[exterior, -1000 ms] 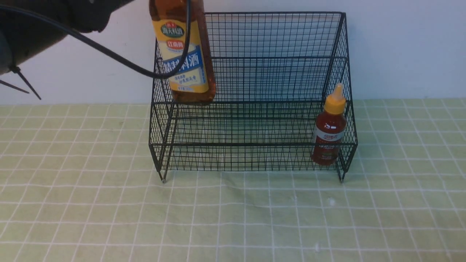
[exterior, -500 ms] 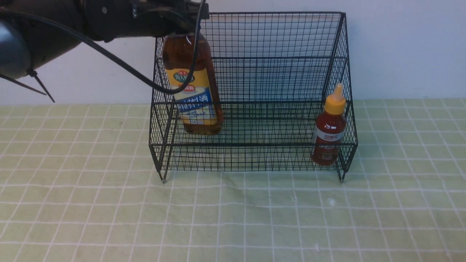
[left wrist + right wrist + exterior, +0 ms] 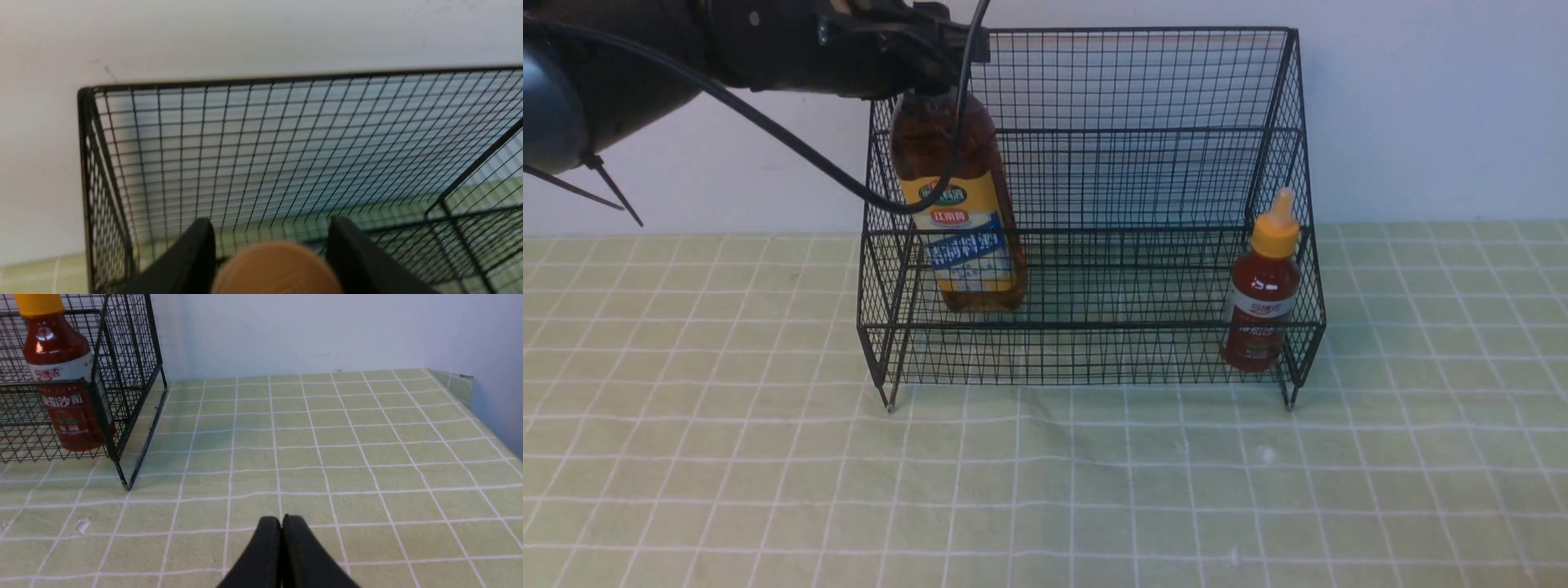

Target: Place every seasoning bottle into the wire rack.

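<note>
Left gripper (image 3: 270,223): fingers (image 3: 195,255) flank the gold cap (image 3: 276,269) of the tall amber bottle (image 3: 960,204). They are gripping it (the cap is blurred). The bottle is inside the black wire rack (image 3: 1143,82), lower tier, left end, leaning slightly. Red sauce bottle (image 3: 1262,302) stands upright at the lower tier's right end. Right gripper (image 3: 282,524): fingers closed on nothing, above the desk (image 3: 1045,490).
</note>
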### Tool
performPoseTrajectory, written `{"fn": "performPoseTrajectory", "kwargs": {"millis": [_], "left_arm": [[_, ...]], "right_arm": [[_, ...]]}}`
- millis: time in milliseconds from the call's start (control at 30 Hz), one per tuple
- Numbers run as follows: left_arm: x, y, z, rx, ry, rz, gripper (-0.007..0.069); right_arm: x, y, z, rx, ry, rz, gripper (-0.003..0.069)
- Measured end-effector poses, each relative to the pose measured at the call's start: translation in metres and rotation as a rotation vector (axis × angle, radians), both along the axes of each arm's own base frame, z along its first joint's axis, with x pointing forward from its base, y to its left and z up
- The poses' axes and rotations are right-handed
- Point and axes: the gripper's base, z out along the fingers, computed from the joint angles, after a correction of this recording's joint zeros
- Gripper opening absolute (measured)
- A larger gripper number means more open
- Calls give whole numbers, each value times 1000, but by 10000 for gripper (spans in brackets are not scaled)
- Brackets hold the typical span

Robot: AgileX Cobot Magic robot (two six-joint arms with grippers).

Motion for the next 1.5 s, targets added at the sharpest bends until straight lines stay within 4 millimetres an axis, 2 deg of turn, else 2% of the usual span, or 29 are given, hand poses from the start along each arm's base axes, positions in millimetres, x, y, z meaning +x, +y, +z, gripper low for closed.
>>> {"fn": "performPoseTrajectory", "kwargs": {"millis": [200, 400, 500, 633, 767, 800, 967, 1067, 1133, 1167, 1233, 1267, 1333, 1400, 1433, 1500], "left_arm": [[-8, 3, 24, -30, -83, 4, 459], [-19, 6, 40, -11, -130, -9, 468], [-28, 8, 48, -5, -114, -16, 445], [-51, 14, 58, 40, -25, -41, 317], [-93, 27, 76, 115, 98, -72, 61], [-105, 31, 83, 119, 98, -79, 31], [-162, 47, 126, 106, -26, -106, -6], [-195, 57, 138, 75, -85, -116, -6], [-222, 64, 132, 51, -94, -126, -6], [-228, 65, 129, 44, -92, -129, -6], [-247, 71, 112, 31, -84, -132, -6], [-249, 71, 110, 31, -84, -131, -6], [-268, 78, 89, 25, -92, -124, -6], [-283, 83, 75, 22, -99, -122, -6], [-283, 83, 75, 21, -99, -122, -6], [-301, 88, 60, 12, -103, -125, -6]], "right_arm": [[0, 0, 0, 0, 0, 0, -15], [0, 0, 0, 1, 0, 0, -15], [0, 0, 0, 1, 0, 0, -15], [0, 0, 0, 1, 0, 0, -15], [0, 0, 0, 1, 0, 0, -15], [0, 0, 0, 1, 0, 0, -15], [0, 0, 0, 1, 0, 0, -15], [0, 0, 0, 1, 0, 0, -15], [0, 0, 0, 1, 0, 0, -15], [0, 0, 0, 1, 0, 0, -15], [0, 0, 0, 1, 0, 0, -15], [0, 0, 0, 1, 0, 0, -15], [0, 0, 0, 1, 0, 0, -15], [0, 0, 0, 1, 0, 0, -15], [0, 0, 0, 1, 0, 0, -15], [0, 0, 0, 1, 0, 0, -15]]}}
